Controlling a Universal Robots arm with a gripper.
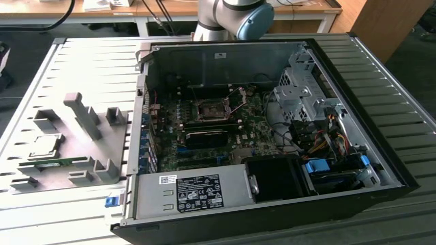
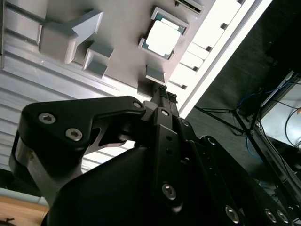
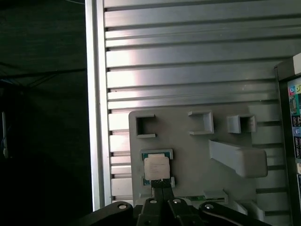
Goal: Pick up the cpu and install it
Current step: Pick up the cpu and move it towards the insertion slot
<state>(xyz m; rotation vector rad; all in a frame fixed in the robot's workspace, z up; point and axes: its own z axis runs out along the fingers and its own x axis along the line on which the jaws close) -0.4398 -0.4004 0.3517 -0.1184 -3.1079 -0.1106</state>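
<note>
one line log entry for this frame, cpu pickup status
gripper: shut, empty, near cpu | cpu: in grey fixture tray, not lifted | computer case: open

No wording can be made out. In the exterior view a black label with white print lies on the grey metal box along the computer case's near edge, with a small white sticker beside it. Another white sticker sits on the case's far wall. Faint marks on the cpu are too small to read.
</note>
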